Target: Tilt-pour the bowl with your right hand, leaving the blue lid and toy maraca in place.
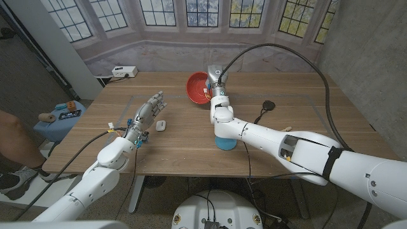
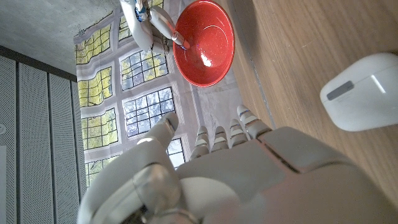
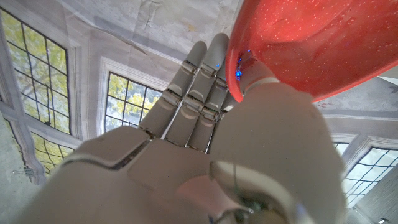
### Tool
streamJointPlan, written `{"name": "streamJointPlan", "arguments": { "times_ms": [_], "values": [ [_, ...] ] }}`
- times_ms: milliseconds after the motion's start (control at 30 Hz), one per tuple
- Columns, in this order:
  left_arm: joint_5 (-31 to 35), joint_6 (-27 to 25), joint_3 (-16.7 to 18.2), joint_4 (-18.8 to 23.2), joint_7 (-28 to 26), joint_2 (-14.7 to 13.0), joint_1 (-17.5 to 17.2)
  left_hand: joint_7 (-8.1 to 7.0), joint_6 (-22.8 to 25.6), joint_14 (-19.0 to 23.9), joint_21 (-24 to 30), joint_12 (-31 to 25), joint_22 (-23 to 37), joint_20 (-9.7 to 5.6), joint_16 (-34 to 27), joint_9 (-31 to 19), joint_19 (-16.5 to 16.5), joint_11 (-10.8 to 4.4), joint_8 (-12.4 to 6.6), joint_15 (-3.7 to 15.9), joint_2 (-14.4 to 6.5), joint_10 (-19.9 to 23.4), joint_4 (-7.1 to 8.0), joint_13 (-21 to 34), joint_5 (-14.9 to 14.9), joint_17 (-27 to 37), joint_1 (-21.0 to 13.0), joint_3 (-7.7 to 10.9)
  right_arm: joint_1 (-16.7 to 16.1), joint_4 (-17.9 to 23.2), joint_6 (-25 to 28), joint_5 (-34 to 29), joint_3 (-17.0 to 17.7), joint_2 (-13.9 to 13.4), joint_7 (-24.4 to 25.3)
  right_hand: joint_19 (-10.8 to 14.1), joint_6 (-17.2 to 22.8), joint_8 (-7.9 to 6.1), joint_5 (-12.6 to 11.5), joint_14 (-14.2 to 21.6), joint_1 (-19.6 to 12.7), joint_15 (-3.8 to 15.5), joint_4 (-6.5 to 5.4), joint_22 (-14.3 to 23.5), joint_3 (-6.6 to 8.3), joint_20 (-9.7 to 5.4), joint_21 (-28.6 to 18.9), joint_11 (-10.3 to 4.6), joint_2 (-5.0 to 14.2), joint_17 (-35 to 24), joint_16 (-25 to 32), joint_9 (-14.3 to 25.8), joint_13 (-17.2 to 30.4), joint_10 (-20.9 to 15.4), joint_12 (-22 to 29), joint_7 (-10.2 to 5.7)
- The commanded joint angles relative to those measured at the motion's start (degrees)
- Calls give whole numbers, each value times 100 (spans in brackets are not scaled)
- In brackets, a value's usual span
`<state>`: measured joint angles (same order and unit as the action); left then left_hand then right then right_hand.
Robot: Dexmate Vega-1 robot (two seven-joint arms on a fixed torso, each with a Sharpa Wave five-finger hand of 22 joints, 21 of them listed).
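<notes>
My right hand (image 1: 217, 81) grips the rim of the red bowl (image 1: 198, 87) at the table's far middle. The bowl is lifted and tipped on its side, its inside facing the camera. In the left wrist view the bowl (image 2: 204, 42) looks empty, with the right hand (image 2: 152, 22) on its rim. The right wrist view has the bowl's red wall (image 3: 311, 43) against my right hand (image 3: 205, 124). A blue lid (image 1: 226, 142) sits near the front edge, partly hidden under my right forearm. A dark round device with a cable lies to the right. My left hand (image 1: 147, 113) hovers at the left, fingers spread, holding nothing.
A small white case (image 1: 160, 125) lies beside my left hand, also seen as the white case (image 2: 364, 93) in the left wrist view. A white power strip (image 1: 124, 71) sits at the back left corner. A person's leg (image 1: 13, 137) and a blue stool (image 1: 60, 119) stand left of the table.
</notes>
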<state>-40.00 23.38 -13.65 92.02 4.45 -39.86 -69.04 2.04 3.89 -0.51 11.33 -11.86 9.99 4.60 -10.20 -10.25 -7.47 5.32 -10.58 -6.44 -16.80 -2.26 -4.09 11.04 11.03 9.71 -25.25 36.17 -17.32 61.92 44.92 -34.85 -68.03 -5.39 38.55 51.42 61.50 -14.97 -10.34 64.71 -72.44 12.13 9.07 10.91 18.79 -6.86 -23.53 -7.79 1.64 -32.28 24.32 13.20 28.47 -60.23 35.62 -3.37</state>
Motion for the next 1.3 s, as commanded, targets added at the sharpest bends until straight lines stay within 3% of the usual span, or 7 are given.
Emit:
{"name": "streamJointPlan", "arguments": {
  "times_ms": [33, 633, 800, 1300],
  "values": [
    [4, 5, -16, 39, -20, 8, -72, 11, 50, 42, 21, -24, 23, 36, -24, -19, -13, 7, -9, -17, 662, 50, 1, 14, 26, 18, 622, -16, 24, -264, 108, -281, -126, 72, 309, -36, -32, 20, -42, -21, -61, 148, 5, 21, -24, -76, -34, -15, 74, -29, -37, 28, 34, -10, 35, 4],
    [-75, 140, 6, 136, -46, 111, -191, 11, 53, 44, 21, -24, 23, 36, -23, -19, -15, 19, -8, -23, 662, 54, 8, 14, 28, 20, 621, -12, 35, -518, 89, -666, -287, 40, 851, -183, -60, 55, -35, -90, -30, 132, -17, 18, -56, -47, -35, -15, 113, -129, -128, 42, 130, 72, 32, -16],
    [-354, 183, 73, 157, 8, 218, -306, 28, 67, 47, 22, -27, 23, 29, -26, -19, -16, 23, -13, -23, 661, 62, 19, 14, 28, 24, 629, -12, -17, -522, -56, -698, -244, -5, 1087, -255, -68, 65, -38, -143, -52, 140, -4, 17, -53, -61, -21, -6, 123, -151, -171, 47, 157, 109, 28, -31],
    [-316, 161, 183, 306, -64, 145, -445, 26, 135, 60, 25, -37, 23, 35, -27, -20, -25, 44, -33, -37, 667, 96, 27, 14, 31, 24, 632, 2, 37, -1485, -734, -571, -149, 372, 2312, -324, -52, 72, -40, -176, -76, 145, -1, 15, -67, -75, -32, -19, 150, -233, -222, 59, 193, 148, 19, -60]
  ]
}}
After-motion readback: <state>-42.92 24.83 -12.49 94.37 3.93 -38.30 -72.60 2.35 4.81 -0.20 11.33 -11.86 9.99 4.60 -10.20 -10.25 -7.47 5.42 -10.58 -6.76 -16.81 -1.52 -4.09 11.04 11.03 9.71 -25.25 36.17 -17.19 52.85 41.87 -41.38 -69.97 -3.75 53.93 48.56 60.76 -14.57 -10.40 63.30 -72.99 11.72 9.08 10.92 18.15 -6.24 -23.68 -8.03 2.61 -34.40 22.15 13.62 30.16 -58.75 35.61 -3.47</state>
